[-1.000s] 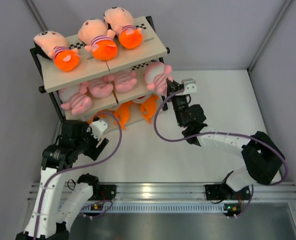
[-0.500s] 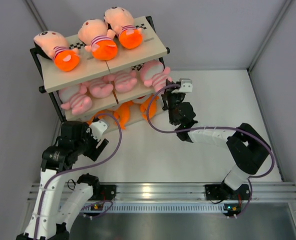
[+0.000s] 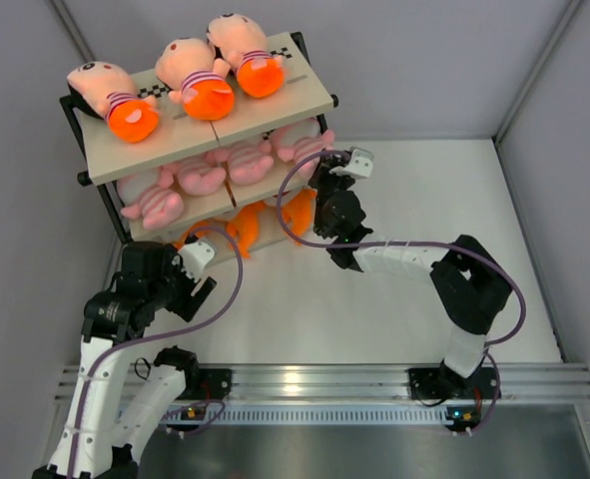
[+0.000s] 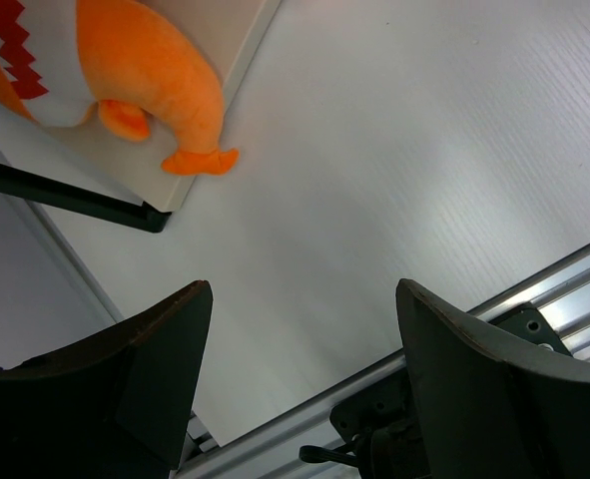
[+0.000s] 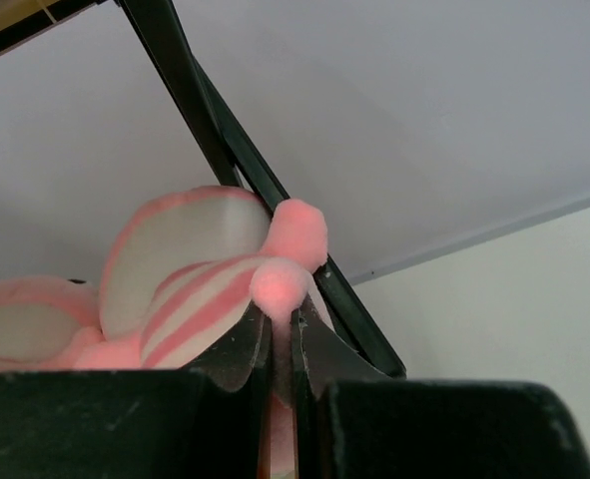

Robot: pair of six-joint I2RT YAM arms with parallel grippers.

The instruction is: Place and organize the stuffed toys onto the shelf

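Hovering low just in front of the shelf's point(image 3: 265, 108) left end, the left gripper point(image 3: 197, 287) stands wide, with nothing between its fingers point(image 4: 165, 339). Its wrist view looks past them at an orange fish point(image 4: 145, 70) lying on the shelf's bottom board, its tail fin reaching past the board's edge.

On the shelf's top board three peach-headed dolls point(image 3: 197, 80) lie in a row from left to right, their orange bottoms toward the front. Below them, pink striped animals point(image 3: 200, 178) fill the middle board side by side. More orange fish point(image 3: 243, 225) show under that board on the bottom tier.

At the shelf's right end, level with the middle board, the right gripper point(image 3: 322, 172) has its jaws almost together, pinching a small pink limb of the rightmost pink striped animal point(image 5: 185, 289). That toy lies at the right end of the middle board, pressed against the shelf's black frame tube point(image 5: 195, 120).
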